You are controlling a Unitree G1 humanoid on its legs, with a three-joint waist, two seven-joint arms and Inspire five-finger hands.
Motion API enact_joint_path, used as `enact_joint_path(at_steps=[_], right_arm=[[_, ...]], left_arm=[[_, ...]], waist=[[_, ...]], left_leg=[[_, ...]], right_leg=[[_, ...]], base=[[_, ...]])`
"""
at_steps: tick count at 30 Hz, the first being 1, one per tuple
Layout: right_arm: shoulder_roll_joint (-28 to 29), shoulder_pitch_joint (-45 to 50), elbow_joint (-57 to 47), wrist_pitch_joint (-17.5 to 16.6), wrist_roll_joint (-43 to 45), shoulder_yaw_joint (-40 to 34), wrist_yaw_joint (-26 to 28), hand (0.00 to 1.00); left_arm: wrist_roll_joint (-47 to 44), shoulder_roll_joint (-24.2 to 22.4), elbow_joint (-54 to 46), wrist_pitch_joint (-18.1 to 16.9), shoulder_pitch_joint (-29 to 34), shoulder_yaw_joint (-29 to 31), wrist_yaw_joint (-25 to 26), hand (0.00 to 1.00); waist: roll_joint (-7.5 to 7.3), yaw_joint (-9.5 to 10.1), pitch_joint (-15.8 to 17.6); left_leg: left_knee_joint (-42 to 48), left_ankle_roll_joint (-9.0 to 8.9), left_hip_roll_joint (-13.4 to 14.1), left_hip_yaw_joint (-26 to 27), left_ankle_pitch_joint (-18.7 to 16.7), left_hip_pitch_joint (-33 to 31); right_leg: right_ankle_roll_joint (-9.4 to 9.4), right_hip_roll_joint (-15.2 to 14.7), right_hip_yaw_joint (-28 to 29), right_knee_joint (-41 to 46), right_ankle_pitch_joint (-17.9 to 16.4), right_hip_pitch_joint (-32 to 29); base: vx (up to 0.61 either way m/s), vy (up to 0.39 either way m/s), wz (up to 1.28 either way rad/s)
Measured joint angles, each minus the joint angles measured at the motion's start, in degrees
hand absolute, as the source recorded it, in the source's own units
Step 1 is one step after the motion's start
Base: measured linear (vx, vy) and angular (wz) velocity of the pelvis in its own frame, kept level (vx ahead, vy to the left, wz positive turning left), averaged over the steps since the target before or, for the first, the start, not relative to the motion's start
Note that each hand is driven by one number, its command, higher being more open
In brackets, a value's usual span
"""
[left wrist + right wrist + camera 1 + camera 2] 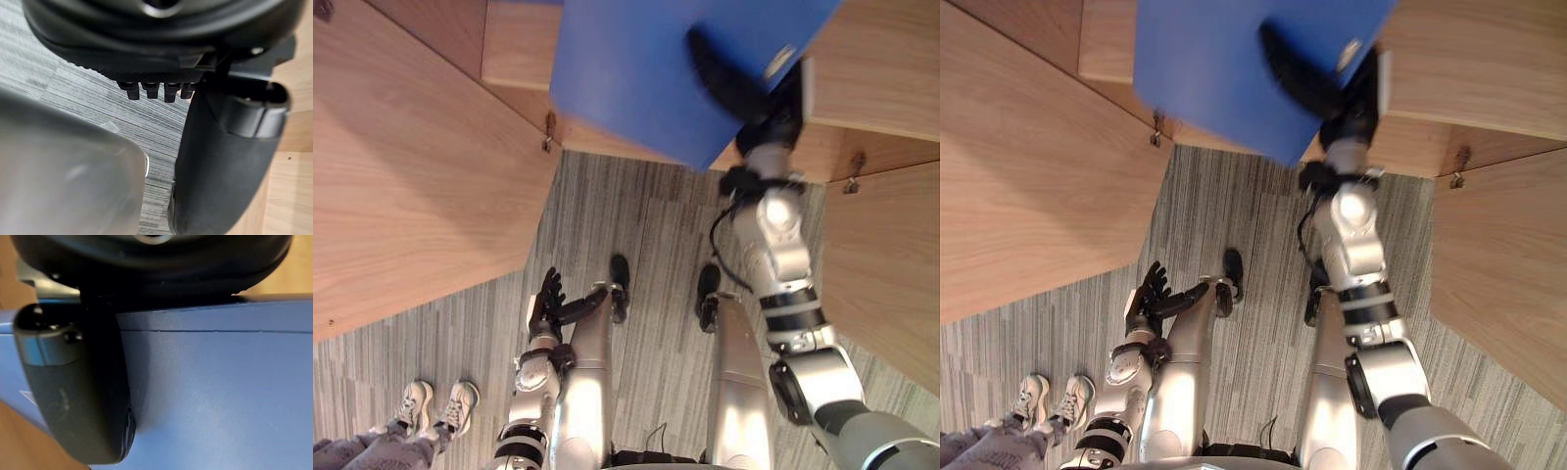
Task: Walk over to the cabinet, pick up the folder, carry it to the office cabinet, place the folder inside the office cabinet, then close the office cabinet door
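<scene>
Right hand (729, 86): at 1 o'clock in the head views, raised on an outstretched arm. Its thumb lies flat across the folder's near face and pinches it. The fingers are hidden behind the cover.
Folder (626, 69): blue, held up at 12 o'clock and gripped near its right edge. It is tilted, with its lower corner hanging past the shelf's front edge. In the right wrist view the cover (220, 396) runs wide and smooth past the thumb.
Left hand (546, 302): low at 7 o'clock beside the body, fingers loose and straight, holding nothing.
Shelf (876, 69): pale wood, from 12 to 2 o'clock, directly behind the folder.
Left door (411, 176): swung wide open at 9 to 10 o'clock, its hinge (548, 132) just below the folder's left corner.
Right door (886, 264): open at 3 to 4 o'clock.
Carpet (646, 235): grey and striped, at the centre between the doors.
Shoes (435, 403): a person's, at 8 o'clock, well clear of the arm.
Step in hand: most likely sliding the folder into the cabinet.
Doing it well: level the folder first so the hanging corner clears the shelf lip. Push it straight toward 12 o'clock. Keep the thumb clamped until most of the folder rests on the wood. Then release and draw the hand back between the doors without brushing the right one.
Risk: the one-edge grip could let the folder pivot and catch the lip.
</scene>
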Motion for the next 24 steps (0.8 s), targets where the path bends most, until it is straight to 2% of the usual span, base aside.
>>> enact_joint_path(at_steps=[5,6,9,14,19,21,24], right_arm=[[3.29,-5.42,2.65,-4.47,10.67,-7.64,-6.09,0.00],[4.07,-6.50,3.35,-5.88,13.68,-9.56,-7.62,1.00],[5.68,-9.26,4.35,-9.44,19.89,-14.65,-11.04,1.00],[5.48,-13.87,9.45,-10.95,27.93,-17.90,-12.51,1.00],[3.16,-18.06,12.94,-10.54,31.87,-15.86,-12.11,1.00],[-0.81,-19.03,14.80,-8.05,31.84,-12.12,-10.47,1.00],[-2.85,-20.49,16.36,-6.62,31.79,-10.28,-8.37,1.00]], left_arm=[[-1.56,-0.50,-0.36,-0.04,-0.67,-0.13,2.07,1.00],[-1.55,-0.73,-0.63,-0.04,-0.69,-0.34,2.58,1.00],[-1.47,-1.27,-2.01,0.00,-0.74,-1.25,4.33,1.00],[-1.42,-1.33,-3.09,0.00,-1.18,-2.66,5.53,1.00],[-1.42,-2.00,-5.73,-0.02,-1.17,-3.29,5.84,1.00],[-1.44,-2.38,-6.31,-0.13,-1.17,-3.30,5.78,1.00],[-1.45,-2.37,-6.12,-0.12,-1.17,-3.25,5.77,1.00]], waist=[[0.00,0.68,0.00],[0.00,0.99,0.00],[0.00,1.78,0.00],[0.00,2.05,0.00],[-0.01,2.04,0.00],[-0.02,1.85,-0.01],[-0.04,1.53,-0.02]], left_leg=[[1.22,-0.66,0.03,-1.10,-0.40,-1.45],[1.21,-1.00,0.03,-1.29,-0.57,-1.63],[1.16,-1.19,-0.19,-1.83,-0.42,-2.51],[0.41,-1.33,-0.64,-2.79,0.40,-2.89],[-0.52,-1.85,-0.87,-3.49,1.07,-2.90],[-0.72,-2.04,-0.94,-3.79,1.32,-3.00],[-0.74,-2.07,-0.93,-3.92,1.40,-3.00]], right_leg=[[-0.25,-0.06,-0.84,1.52,-0.98,-1.06],[-0.35,-0.09,-1.08,1.60,-1.07,-1.16],[-0.80,-0.35,-1.68,2.09,-1.39,-1.90],[-1.41,-0.84,-2.83,2.43,-1.97,-2.10],[-1.67,-1.09,-3.64,2.35,-2.12,-2.09],[-1.68,-1.16,-3.93,2.27,-2.12,-2.07],[-1.67,-1.16,-4.07,2.24,-2.12,-1.99]], base=[[-0.01,-0.062,0.06],[-0.01,-0.045,0.05],[0.00,-0.055,0.09],[0.02,-0.066,0.12],[-0.01,-0.053,0.08],[-0.03,-0.040,0.05],[0.00,0.000,0.00]])
